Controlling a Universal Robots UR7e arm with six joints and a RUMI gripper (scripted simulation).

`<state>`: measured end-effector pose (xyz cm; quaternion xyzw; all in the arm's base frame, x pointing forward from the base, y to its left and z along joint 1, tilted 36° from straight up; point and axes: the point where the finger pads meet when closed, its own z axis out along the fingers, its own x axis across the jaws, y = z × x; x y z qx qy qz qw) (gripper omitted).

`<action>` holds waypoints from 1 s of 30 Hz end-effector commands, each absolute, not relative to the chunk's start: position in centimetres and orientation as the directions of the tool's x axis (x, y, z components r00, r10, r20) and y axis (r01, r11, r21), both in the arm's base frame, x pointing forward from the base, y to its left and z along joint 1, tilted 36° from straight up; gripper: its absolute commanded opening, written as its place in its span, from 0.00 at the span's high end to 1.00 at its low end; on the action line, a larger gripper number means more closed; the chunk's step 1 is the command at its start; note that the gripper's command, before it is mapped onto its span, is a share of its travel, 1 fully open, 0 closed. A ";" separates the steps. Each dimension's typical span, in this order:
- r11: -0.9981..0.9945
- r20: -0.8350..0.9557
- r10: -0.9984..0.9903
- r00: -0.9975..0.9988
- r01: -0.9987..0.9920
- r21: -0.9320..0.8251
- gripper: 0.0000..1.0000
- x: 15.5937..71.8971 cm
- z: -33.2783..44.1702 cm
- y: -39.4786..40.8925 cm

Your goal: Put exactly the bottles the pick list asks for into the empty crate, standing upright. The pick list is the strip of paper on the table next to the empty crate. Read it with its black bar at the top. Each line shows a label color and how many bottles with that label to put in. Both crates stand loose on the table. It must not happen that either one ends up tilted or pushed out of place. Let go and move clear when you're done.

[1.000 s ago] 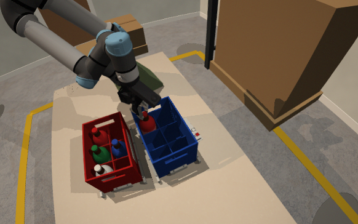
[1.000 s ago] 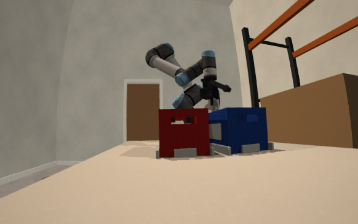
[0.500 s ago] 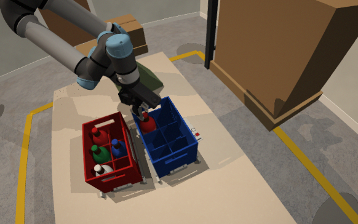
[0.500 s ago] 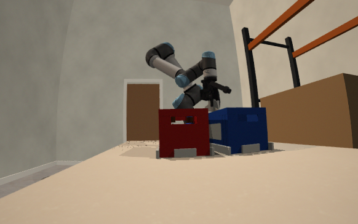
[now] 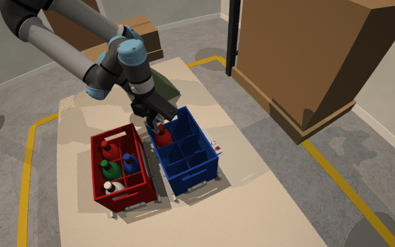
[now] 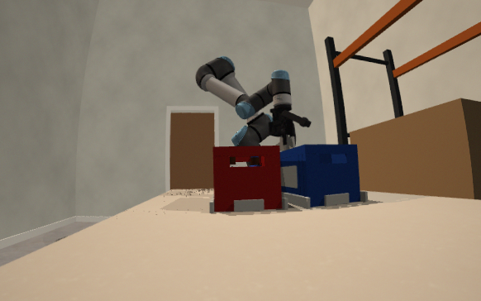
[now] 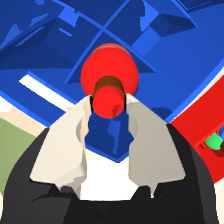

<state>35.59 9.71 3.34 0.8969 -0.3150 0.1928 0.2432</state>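
My gripper (image 5: 155, 126) is shut on the neck of a red bottle (image 5: 163, 136) and holds it upright in the far left compartment of the blue crate (image 5: 183, 150). In the wrist view the red bottle (image 7: 109, 80) sits between my pale fingers over the blue dividers. The red crate (image 5: 122, 166) to the left holds a red-label bottle (image 5: 108, 150), a blue one (image 5: 131, 163), a green one (image 5: 110, 169) and a white one (image 5: 112, 187). The pick list (image 5: 214, 144) lies to the right of the blue crate, partly hidden by it.
A green object (image 5: 163, 85) lies on the table behind the crates, under my arm. A large cardboard box (image 5: 311, 58) on a pallet stands to the right of the table. Grey stops (image 6: 248, 204) sit at the crates' bases.
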 end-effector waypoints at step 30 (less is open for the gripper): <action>-0.684 0.500 -0.471 0.727 -0.659 0.314 0.62 35.7 3.3 9.7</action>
